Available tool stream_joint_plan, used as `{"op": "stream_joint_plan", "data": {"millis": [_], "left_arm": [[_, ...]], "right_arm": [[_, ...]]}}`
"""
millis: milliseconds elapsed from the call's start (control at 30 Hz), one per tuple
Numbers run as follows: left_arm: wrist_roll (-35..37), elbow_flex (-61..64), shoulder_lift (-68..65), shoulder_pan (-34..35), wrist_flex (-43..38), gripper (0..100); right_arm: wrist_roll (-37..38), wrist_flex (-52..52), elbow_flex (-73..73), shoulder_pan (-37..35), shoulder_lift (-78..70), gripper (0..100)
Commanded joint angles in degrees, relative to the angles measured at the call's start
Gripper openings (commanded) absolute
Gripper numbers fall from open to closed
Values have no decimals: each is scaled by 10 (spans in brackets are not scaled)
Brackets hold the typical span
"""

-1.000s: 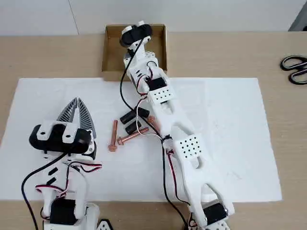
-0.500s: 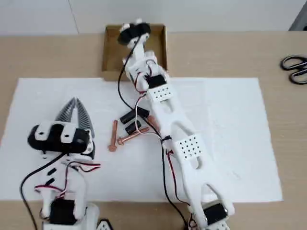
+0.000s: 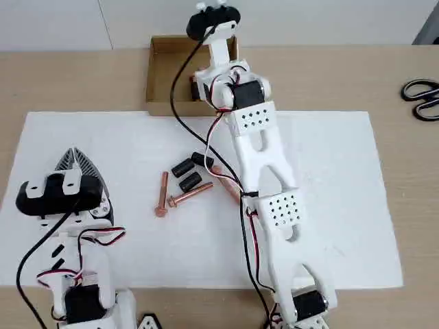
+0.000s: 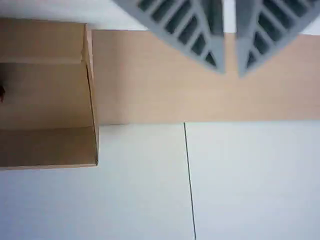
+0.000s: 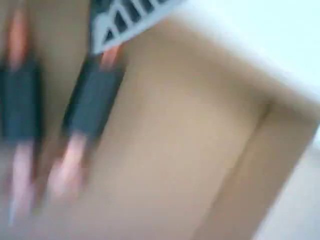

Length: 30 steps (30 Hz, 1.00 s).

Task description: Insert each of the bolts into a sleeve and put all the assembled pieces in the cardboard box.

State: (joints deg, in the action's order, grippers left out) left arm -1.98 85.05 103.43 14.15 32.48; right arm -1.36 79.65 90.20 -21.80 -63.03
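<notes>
1. The cardboard box [image 3: 159,75], a shallow brown tray with thin raw-edged walls, sits at the top centre of the high view on the pale wooden table [image 3: 329,75], just beyond a white sheet [image 3: 329,205].
2. The right arm [image 3: 264,154], white perforated plastic, stretches from the lower right up to the box. The right gripper [image 5: 115,30] hangs inside it; blur hides whether it is open or closed.
3. On the box floor lie a first assembled piece [image 5: 20,100] and a second assembled piece [image 5: 92,100], side by side. Each is a matte black tube with copper showing at both ends.
4. Left of centre on the sheet lie loose sleeves [image 3: 191,181], short black cylinders, among loose bolts [image 3: 163,194], slim copper rods with flanged heads.
5. At the lower left, the left gripper [image 3: 74,151] has its grey ribbed triangular fingers [image 4: 190,30] drawn together to a point, holding nothing.
6. Black-handled scissors [image 3: 422,98] lie at the right edge.
</notes>
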Motion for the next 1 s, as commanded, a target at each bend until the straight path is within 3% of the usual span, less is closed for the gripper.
{"op": "stream_joint_plan", "data": {"millis": [0, 67, 333, 567, 800, 967], "left_arm": [[2, -15, 6, 4, 3, 5], [2, -15, 6, 4, 4, 5], [2, -15, 6, 4, 4, 5], [2, -15, 6, 5, 4, 5], [2, -13, 6, 5, 4, 5], [2, -13, 6, 5, 4, 5]], "right_arm": [[5, 121, 28, -2, 75, 229], [5, 167, 27, -9, 83, 229], [5, 175, -79, -57, 96, 229], [6, 175, -259, -130, 234, 228], [53, 175, -497, -133, 377, 228], [54, 164, -534, -122, 434, 227]]}}
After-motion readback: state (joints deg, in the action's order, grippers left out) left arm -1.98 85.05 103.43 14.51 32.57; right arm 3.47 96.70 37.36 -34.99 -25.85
